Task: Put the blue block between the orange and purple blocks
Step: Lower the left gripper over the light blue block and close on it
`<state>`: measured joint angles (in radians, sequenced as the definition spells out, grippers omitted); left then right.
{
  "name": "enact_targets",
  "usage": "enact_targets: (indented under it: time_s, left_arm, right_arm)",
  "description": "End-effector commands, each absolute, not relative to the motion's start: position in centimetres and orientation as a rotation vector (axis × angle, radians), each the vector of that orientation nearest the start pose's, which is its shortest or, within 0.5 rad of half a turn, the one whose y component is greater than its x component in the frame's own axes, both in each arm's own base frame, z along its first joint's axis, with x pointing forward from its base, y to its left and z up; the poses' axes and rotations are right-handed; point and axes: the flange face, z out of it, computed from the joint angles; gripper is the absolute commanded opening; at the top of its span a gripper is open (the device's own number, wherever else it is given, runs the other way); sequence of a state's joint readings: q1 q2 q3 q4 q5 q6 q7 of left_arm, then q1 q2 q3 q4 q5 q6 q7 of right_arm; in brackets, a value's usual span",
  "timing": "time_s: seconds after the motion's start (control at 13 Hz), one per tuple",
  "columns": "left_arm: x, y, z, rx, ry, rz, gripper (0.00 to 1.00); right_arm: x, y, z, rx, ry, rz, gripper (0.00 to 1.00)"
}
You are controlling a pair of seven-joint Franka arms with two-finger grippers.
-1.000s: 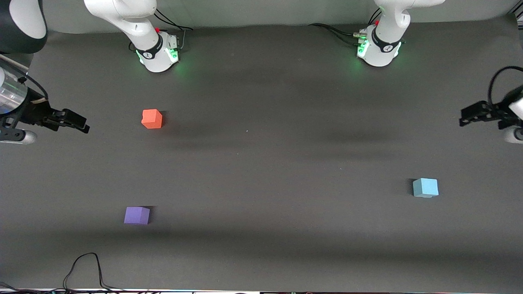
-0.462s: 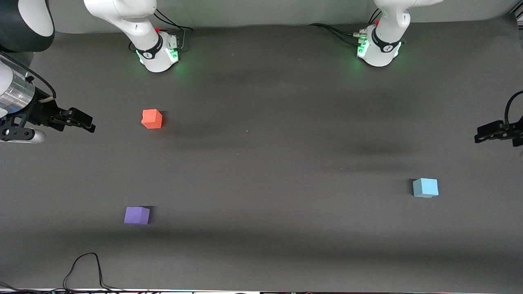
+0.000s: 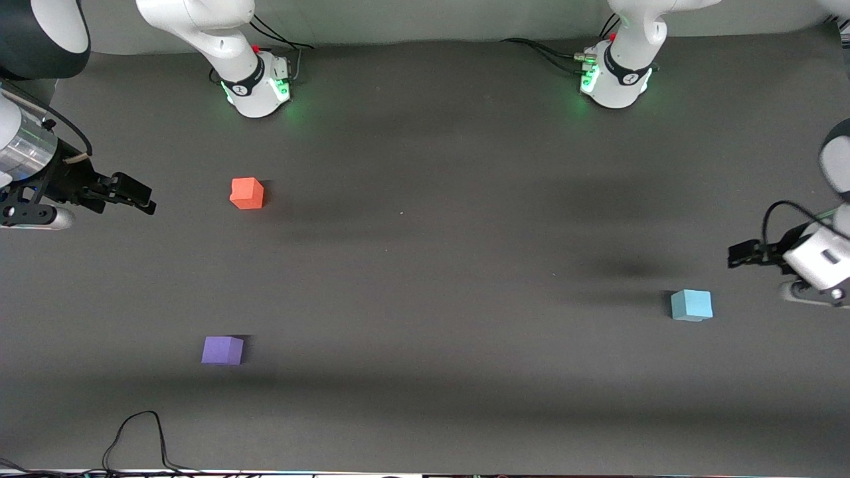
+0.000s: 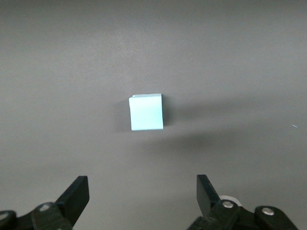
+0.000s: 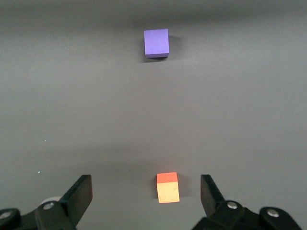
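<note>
The blue block (image 3: 691, 305) is seen resting on the dark table (image 3: 438, 265) toward the left arm's end, untouched and alone. In the left wrist view the same block (image 4: 146, 112) is found at about twelve o'clock from the gap between the two black fingers (image 4: 74, 197), well apart from them. The left gripper (image 3: 738, 255) is held in the air at roughly two o'clock from the block in the front view, its jaws spread wide with nothing between them.

The orange block (image 3: 247, 193) and the purple block (image 3: 222, 350) are placed toward the right arm's end of the table, the purple one nearer the front camera, at about six o'clock from the orange one, with bare table between them. The right gripper (image 3: 136, 198) is held at nine o'clock from the orange block, over the table top, jaws likewise wide apart and empty. In the right wrist view the orange block (image 5: 168, 187) is shown between the fingers' line, the purple block (image 5: 156, 43) at twelve o'clock from it.
</note>
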<state>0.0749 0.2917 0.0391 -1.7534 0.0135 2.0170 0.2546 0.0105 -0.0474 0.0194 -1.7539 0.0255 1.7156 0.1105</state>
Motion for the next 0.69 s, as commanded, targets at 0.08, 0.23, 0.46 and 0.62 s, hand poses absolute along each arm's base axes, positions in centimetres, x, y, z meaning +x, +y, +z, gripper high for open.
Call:
enact_targets:
  time_s: [0.08, 0.23, 0.46, 0.62]
  left_arm:
    - [63.3, 7.2, 31.4, -3.104, 0.242, 0.01, 1.0]
    - [63.8, 7.3, 27.9, -3.102, 0.244, 0.011, 1.0]
    - [64.0, 7.6, 22.6, -3.099, 0.244, 0.004, 1.0]
    - [64.1, 7.4, 20.6, -3.097, 0.252, -0.007, 1.0]
  right_arm:
    - [54.3, 2.1, 58.4, -3.106, 0.107, -0.03, 1.0]
    - [53.7, 2.1, 59.0, -3.105, 0.107, -0.037, 1.0]
    - [53.4, 2.0, 59.2, -3.106, 0.108, -0.025, 1.0]
    - [53.5, 2.1, 59.2, -3.106, 0.101, -0.035, 1.0]
